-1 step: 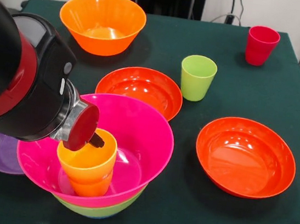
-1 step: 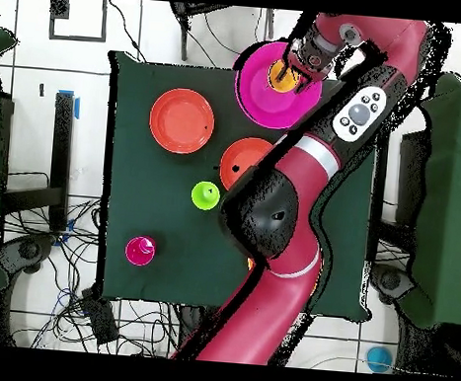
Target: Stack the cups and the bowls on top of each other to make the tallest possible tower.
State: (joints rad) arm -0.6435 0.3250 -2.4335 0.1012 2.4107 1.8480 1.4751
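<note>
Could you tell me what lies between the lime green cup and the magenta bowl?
In the front view, a shallow red-orange bowl lies between the green cup and the magenta bowl.

Dark green table [image 1: 191,217], bowls [image 1: 245,156], three cups [image 1: 197,77], nested tower [image 1: 98,207]

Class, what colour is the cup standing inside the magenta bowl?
Yellow-orange cup; the front view shows it best, inside the magenta bowl.
</note>
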